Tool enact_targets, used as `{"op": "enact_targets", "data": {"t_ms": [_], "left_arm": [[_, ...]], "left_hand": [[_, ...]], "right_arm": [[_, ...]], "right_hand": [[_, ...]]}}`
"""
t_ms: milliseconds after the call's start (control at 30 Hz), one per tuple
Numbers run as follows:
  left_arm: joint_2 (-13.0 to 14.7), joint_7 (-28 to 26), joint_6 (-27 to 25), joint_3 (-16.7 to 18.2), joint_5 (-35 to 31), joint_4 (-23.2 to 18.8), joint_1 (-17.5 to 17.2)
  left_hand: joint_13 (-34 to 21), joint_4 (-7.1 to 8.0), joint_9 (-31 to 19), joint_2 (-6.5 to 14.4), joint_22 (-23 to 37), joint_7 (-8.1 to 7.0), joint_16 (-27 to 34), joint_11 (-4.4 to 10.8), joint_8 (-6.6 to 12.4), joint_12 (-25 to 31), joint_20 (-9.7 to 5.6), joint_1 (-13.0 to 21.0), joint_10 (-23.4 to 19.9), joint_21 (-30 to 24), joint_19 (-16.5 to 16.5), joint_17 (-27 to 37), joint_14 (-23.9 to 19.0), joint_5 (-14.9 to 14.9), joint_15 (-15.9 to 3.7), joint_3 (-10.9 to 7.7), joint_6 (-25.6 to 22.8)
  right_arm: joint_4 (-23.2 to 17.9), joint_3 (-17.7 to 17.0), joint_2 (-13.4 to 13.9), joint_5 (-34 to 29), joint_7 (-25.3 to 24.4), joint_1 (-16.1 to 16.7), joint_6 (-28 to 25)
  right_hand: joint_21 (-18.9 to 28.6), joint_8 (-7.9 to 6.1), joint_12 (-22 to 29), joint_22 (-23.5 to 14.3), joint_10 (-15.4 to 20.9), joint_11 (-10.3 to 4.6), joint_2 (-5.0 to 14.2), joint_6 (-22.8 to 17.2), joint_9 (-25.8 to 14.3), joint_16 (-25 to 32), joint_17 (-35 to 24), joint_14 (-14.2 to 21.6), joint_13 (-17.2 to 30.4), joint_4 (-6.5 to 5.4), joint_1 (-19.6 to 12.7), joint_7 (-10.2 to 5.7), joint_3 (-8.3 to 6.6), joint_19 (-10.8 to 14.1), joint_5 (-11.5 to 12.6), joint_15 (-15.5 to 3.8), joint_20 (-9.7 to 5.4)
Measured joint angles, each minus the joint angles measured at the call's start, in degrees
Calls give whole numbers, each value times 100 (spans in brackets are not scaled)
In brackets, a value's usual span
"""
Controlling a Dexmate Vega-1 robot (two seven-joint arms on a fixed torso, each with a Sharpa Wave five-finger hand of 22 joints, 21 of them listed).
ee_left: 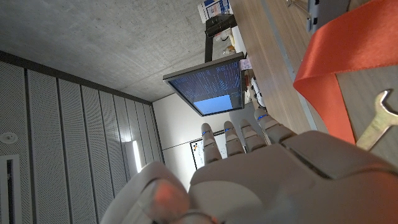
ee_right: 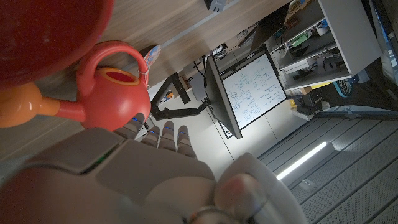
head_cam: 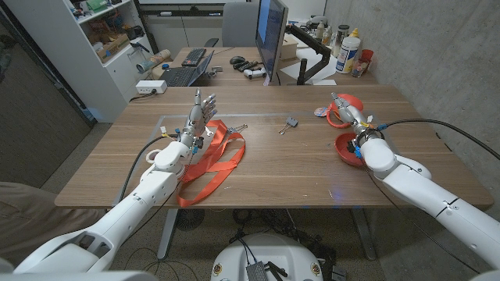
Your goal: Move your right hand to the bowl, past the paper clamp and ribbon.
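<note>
The red bowl (head_cam: 342, 148) sits at the table's right, partly under my right wrist; its rim (ee_right: 50, 37) is close to the hand in the right wrist view. My right hand (head_cam: 351, 117) is above the bowl's far side with fingers (ee_right: 160, 133) stretched toward a red watering can (head_cam: 344, 104), holding nothing. The small grey paper clamp (head_cam: 291, 122) lies mid-table, to the left of that hand. An orange ribbon (head_cam: 212, 158) lies looped at the left. My left hand (head_cam: 198, 114) stands over it, fingers up and apart, empty.
A metal wrench (ee_left: 377, 122) lies by the ribbon (ee_left: 348, 56), near my left hand (ee_left: 267, 168). The watering can (ee_right: 115, 77) with its orange spout stands just beyond the bowl. Behind the table is a desk with a monitor (head_cam: 270, 35), keyboard and bottles.
</note>
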State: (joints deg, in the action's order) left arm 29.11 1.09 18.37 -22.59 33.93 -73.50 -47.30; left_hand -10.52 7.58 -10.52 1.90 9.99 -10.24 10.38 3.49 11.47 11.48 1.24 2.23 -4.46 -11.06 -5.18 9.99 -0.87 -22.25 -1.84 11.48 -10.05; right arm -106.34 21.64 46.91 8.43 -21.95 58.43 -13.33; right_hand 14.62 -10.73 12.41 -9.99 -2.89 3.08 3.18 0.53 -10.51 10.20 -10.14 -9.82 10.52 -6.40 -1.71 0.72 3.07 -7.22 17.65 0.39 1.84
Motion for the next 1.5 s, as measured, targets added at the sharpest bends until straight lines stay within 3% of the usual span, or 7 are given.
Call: {"op": "enact_targets", "data": {"t_ms": [867, 1433, 1500], "left_arm": [[27, -11, -6, 1, -37, -39, 30], [-17, 208, 181, -5, -14, 221, 153], [-19, 216, 193, -5, -12, 240, 156]], "left_hand": [[0, 24, 0, 23, 0, 0, 0, 0, 0, 0, 0, 23, 0, 0, 0, 0, 0, 0, 0, 24, 1], [0, 1, 0, 76, 0, 40, 0, 0, 0, 0, 0, 76, 0, 0, 0, 0, 106, -21, -3, 47, -102], [0, 1, 0, 76, 0, 42, 0, 0, 0, 0, 0, 76, 0, 0, 0, 0, 106, -21, -3, 47, -104]], "right_arm": [[-424, 42, 262, -287, -4, 92, -643], [-760, 48, 432, -477, -31, 196, -1119], [-834, 69, 464, -545, -61, 215, -1255]], "right_hand": [[-66, 0, -44, 0, 1, 0, 61, 30, 0, 0, 0, 0, 0, 0, -61, -31, 0, -21, 45, 0, 21], [-110, 0, -44, 0, -10, -11, 61, 30, 0, 0, 0, -1, 0, 23, -61, -31, -24, -21, 45, -1, 21], [-110, 0, -44, 0, -10, -11, 69, 30, 0, 0, -1, -1, 0, 31, -71, -31, -17, 25, 45, -84, -25]]}}
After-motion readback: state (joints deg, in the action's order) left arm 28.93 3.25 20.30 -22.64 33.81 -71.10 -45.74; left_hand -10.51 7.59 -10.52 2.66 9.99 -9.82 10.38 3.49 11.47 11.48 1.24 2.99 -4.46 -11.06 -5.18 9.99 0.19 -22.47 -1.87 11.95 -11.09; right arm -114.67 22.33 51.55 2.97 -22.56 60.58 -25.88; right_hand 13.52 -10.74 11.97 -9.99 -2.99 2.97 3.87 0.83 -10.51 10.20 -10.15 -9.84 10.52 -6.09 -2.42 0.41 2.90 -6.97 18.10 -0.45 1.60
